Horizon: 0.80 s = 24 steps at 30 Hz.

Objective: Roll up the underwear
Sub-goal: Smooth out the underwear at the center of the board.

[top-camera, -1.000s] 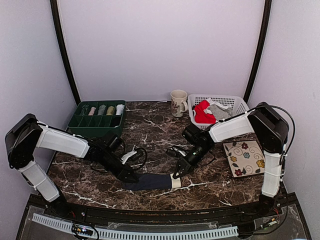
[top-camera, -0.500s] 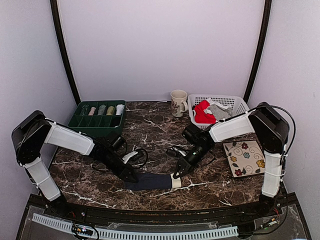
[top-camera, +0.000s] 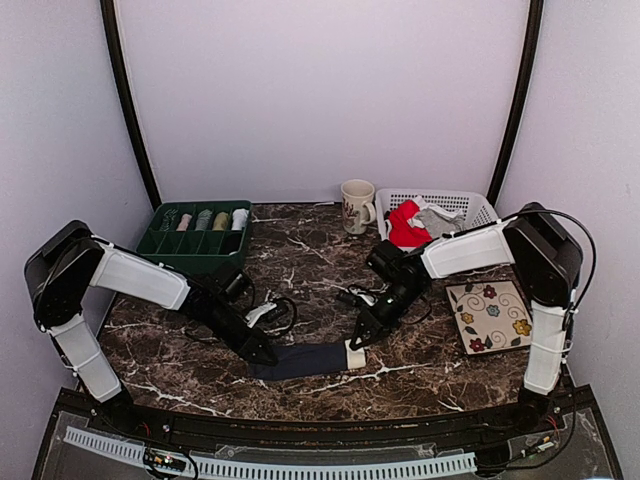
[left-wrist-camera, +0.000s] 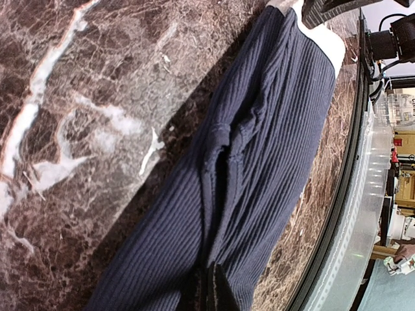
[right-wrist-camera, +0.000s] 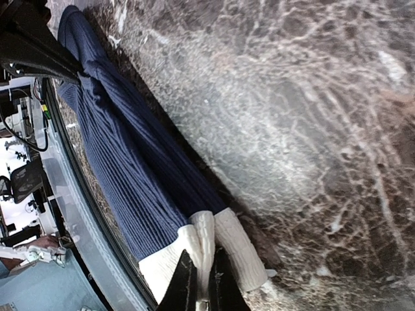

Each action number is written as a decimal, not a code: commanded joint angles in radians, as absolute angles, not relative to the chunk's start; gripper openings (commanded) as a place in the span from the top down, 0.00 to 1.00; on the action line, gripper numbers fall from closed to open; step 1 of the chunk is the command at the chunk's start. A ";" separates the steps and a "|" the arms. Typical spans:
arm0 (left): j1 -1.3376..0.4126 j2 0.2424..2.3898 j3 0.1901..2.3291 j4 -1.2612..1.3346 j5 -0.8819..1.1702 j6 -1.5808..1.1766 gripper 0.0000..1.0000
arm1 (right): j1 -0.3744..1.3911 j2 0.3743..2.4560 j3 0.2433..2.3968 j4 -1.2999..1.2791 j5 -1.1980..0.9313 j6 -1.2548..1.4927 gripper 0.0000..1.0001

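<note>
Two claws, one pair
Top view: navy underwear [top-camera: 305, 360] stretched on the desk [top-camera: 310, 270] by its near edge, my left claw [top-camera: 262, 352] and right claw [top-camera: 355, 346] pinching its ends. Wrist views: both pinches tight. Flattening step, I'd guess; next, tuck one end over.

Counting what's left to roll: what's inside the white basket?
The white basket holds a red garment and a light grey garment at its left end. Anything beneath them is covered.
</note>
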<state>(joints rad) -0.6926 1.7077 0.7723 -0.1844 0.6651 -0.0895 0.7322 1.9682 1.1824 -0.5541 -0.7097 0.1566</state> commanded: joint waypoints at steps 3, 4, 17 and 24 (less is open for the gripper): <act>-0.689 1.725 0.762 -0.258 0.620 -0.072 1.00 | 0.697 1.998 1.178 -0.538 -0.651 0.192 0.94; -0.689 1.726 0.764 -0.260 0.619 -0.071 1.00 | 0.696 2.008 1.180 -0.537 -0.651 0.193 0.90; -0.689 1.707 0.809 -0.271 0.631 -0.103 0.93 | 0.694 1.920 1.293 -0.673 -0.554 0.193 0.51; -0.689 1.632 0.894 -0.383 0.546 -0.096 0.68 | 0.679 1.859 1.315 -0.742 -0.489 0.190 0.34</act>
<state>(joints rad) -0.6930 1.7016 0.8383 -0.2733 0.6167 -0.1017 0.6926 1.9186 1.2881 -0.6758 -0.5526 0.1951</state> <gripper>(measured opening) 0.254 0.640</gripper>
